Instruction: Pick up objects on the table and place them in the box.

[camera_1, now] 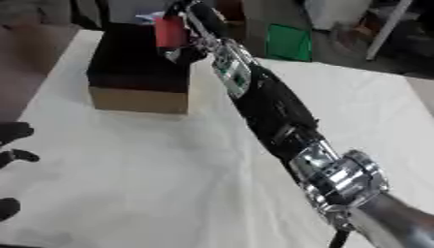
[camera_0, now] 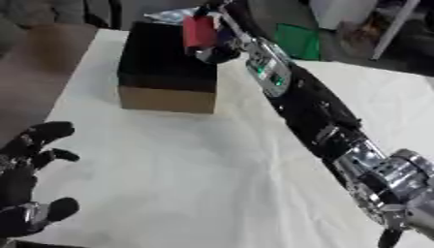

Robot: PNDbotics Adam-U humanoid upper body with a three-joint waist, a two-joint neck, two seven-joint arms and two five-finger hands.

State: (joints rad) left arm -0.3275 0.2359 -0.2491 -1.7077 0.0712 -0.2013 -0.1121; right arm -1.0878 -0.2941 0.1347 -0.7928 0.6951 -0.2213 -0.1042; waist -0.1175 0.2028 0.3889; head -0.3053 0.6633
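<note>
Your right arm stretches across the white table (camera_0: 212, 169) to the cardboard box (camera_0: 167, 72). Keep the right hand (camera_0: 222, 47) over the dark opening and lower before you let go. Its fingers are curled round a red object (camera_0: 200, 31), held above the box's right edge. Your left hand (camera_0: 25, 189) hovers open, lower left.

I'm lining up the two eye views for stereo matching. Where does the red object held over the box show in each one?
Left eye view: the red object sits top centre, in the right hand, over the box, near its right rim.
Right eye view: it sits further left, top left of centre, again over the box.
Shared landmark: the box's tan front wall.
</note>
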